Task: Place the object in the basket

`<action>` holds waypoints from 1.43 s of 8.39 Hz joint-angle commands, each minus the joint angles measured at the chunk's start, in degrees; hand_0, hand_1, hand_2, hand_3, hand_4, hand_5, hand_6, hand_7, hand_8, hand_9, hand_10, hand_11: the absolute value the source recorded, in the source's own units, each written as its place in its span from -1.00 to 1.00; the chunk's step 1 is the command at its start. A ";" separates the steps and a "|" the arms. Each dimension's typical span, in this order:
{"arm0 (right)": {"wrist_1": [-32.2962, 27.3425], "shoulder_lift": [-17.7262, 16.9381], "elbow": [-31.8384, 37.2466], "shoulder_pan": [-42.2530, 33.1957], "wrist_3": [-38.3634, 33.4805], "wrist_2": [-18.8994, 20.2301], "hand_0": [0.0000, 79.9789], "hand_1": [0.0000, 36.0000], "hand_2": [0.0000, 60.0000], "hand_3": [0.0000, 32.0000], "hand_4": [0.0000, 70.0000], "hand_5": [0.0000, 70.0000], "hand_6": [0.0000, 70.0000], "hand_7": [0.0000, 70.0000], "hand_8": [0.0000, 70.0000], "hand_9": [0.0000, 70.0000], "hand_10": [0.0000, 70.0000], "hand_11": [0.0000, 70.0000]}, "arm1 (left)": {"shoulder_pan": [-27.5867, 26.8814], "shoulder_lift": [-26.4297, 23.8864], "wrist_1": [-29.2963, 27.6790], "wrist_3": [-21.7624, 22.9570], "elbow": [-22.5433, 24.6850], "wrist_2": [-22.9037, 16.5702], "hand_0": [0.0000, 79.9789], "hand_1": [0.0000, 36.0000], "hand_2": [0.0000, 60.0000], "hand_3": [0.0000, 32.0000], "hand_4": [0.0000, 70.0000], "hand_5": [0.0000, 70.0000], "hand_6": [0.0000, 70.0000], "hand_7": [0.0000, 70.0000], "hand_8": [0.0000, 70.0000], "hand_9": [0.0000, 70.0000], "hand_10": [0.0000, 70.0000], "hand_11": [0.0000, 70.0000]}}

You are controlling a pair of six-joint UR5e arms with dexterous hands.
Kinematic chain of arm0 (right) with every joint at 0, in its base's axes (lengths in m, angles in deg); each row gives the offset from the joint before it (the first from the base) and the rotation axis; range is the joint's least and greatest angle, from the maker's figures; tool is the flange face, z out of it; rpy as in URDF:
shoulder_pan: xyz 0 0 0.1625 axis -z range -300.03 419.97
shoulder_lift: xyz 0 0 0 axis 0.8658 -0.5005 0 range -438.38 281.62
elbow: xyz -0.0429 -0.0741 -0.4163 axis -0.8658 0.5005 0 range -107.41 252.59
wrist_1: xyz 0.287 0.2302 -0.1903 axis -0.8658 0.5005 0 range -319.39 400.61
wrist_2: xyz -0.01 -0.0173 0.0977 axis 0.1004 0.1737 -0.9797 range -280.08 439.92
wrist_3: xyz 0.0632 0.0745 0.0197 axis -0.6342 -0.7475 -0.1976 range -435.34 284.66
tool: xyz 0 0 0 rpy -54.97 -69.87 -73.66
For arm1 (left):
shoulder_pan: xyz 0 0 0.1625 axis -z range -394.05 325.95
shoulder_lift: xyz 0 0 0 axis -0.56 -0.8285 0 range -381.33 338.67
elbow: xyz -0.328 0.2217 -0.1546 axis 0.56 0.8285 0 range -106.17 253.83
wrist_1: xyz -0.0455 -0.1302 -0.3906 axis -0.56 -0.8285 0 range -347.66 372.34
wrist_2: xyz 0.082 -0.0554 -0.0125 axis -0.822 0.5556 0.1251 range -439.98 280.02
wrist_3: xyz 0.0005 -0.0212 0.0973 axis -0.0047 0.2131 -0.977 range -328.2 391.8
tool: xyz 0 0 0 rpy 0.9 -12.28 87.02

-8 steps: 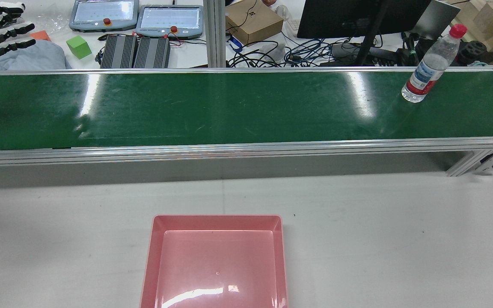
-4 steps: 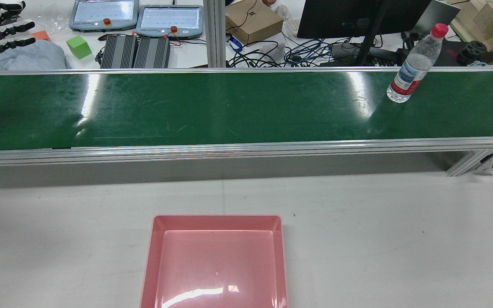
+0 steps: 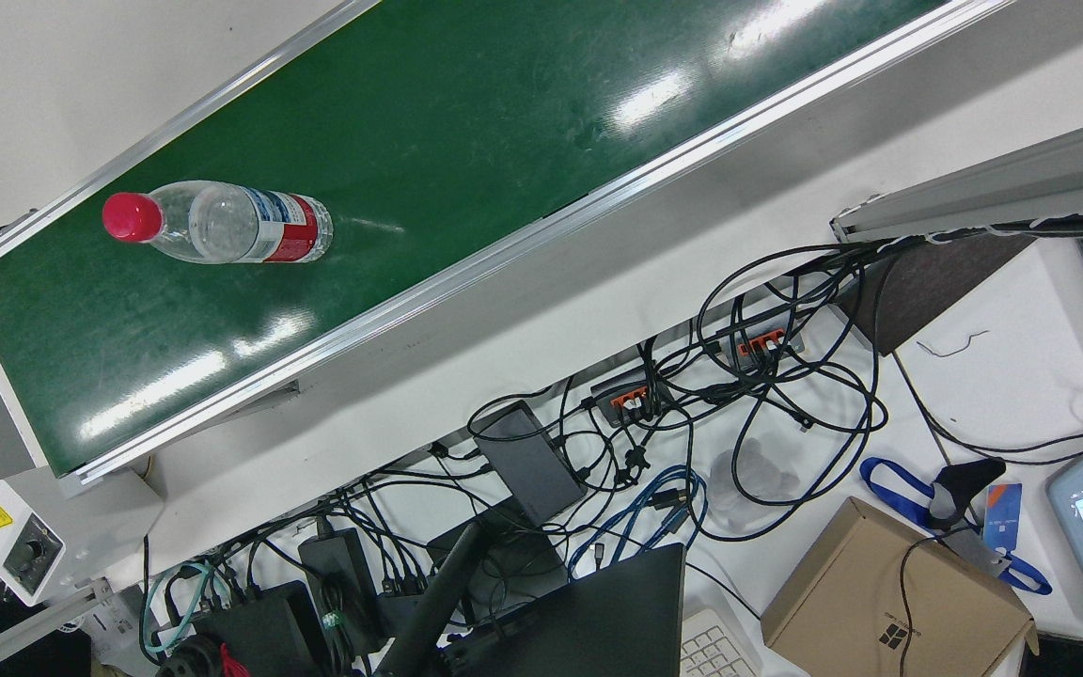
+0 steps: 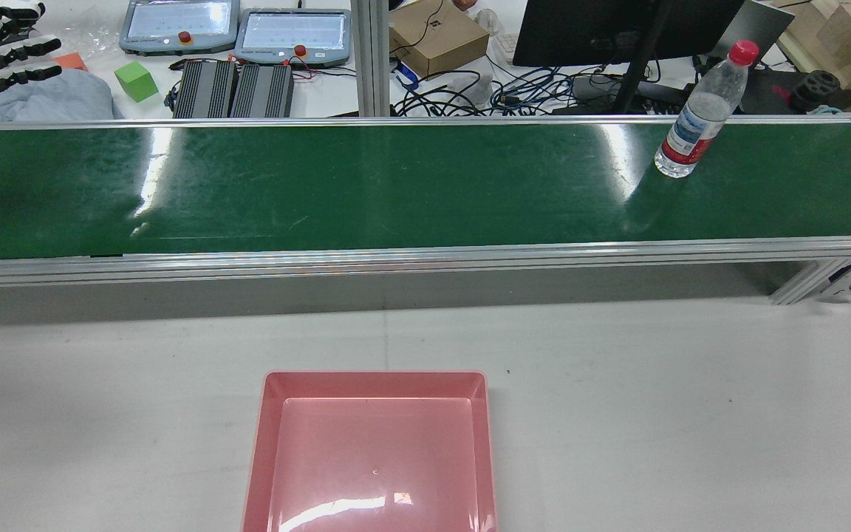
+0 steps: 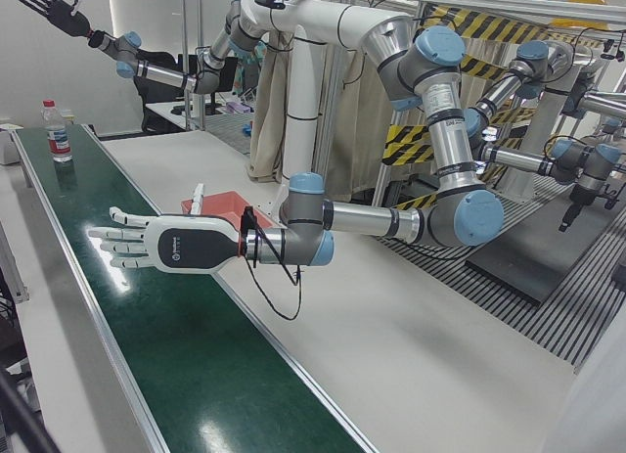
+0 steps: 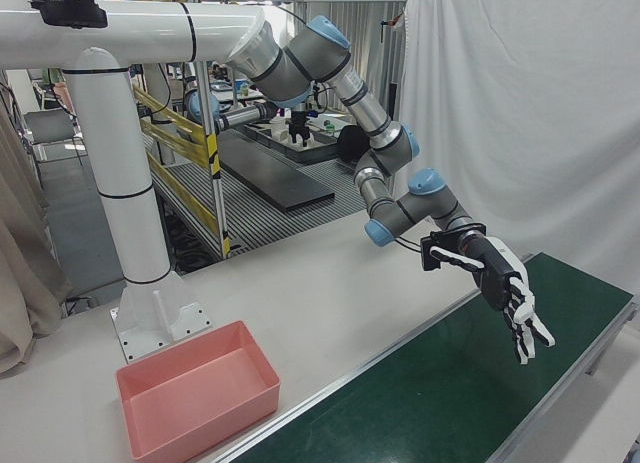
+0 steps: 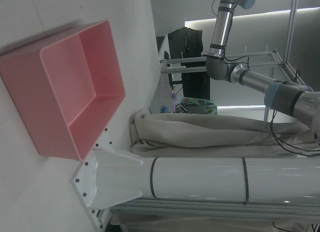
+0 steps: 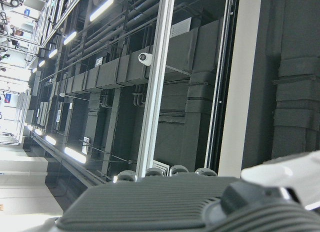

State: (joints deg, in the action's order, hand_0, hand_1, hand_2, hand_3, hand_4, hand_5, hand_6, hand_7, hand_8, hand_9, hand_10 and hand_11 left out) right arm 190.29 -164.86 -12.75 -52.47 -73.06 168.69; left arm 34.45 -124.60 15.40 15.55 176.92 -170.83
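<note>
A clear water bottle (image 4: 695,118) with a red cap and red label stands upright near the right end of the green conveyor belt (image 4: 396,185); it is also in the front view, bottle (image 3: 231,224), and far off in the left-front view, bottle (image 5: 58,132). The pink basket (image 4: 370,384) sits empty on the white table before the belt. My left hand (image 5: 161,248) hovers open over the belt's other end, fingers spread, far from the bottle; the same left hand (image 6: 510,288) shows in the right-front view. My right hand (image 5: 54,8) is raised high above the bottle's end, open and empty.
Beyond the belt lies a cluttered bench with teach pendants (image 4: 178,26), a green cube (image 4: 135,80), a cardboard box (image 4: 436,37), a monitor and cables. The white arm pedestal (image 6: 125,213) stands behind the basket. Aluminium rails edge the belt.
The bottle has travelled leftward along the belt in the rear view, staying upright. The left hand has barely shifted at the top left corner.
</note>
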 commanded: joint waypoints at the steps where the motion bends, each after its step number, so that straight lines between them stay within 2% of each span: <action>1: 0.00 0.00 0.00 -0.06 0.00 0.00 -1.00 -1.00 -1.00 -1.00 -1.00 -1.00 -1.00 -1.00 -1.00 -1.00 -1.00 -1.00 | 0.05 0.00 0.10 0.00 0.09 0.06 0.08 -1.00 -1.00 -0.40 -0.93 -0.09 -0.86 -0.92 -0.68 -0.67 -0.75 -0.65; 4: 0.00 0.00 -0.08 -0.06 0.00 0.00 -1.00 -1.00 -1.00 -1.00 -1.00 -1.00 -1.00 -1.00 -1.00 -1.00 -1.00 -1.00 | 0.14 0.00 0.28 0.00 0.09 -0.03 0.08 -1.00 -1.00 -0.41 -0.93 -0.09 -0.87 -0.92 -0.69 -0.69 -0.75 -0.64; 6: 0.00 0.00 -0.08 -0.06 0.00 0.00 -1.00 -1.00 -1.00 -1.00 -1.00 -1.00 -1.00 -1.00 -1.00 -1.00 -1.00 -1.00 | 0.40 0.09 0.28 0.00 0.18 -0.03 0.04 -1.00 -1.00 -0.34 -1.00 -0.11 -0.90 -0.94 -0.75 -0.73 -0.77 -0.67; 12: 0.00 0.00 0.00 -0.06 0.00 0.00 -1.00 -1.00 -1.00 -1.00 -1.00 -1.00 -1.00 -1.00 -1.00 -1.00 -1.00 -1.00 | 0.32 0.09 0.28 0.00 0.17 -0.03 0.04 -1.00 -1.00 -0.36 -1.00 -0.10 -0.89 -0.94 -0.74 -0.71 -0.76 -0.65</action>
State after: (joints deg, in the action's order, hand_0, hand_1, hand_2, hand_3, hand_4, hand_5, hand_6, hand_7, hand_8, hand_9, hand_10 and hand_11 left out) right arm 190.29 -164.86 -12.75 -52.49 -73.06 168.69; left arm 34.71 -124.57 15.76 15.54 177.02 -170.86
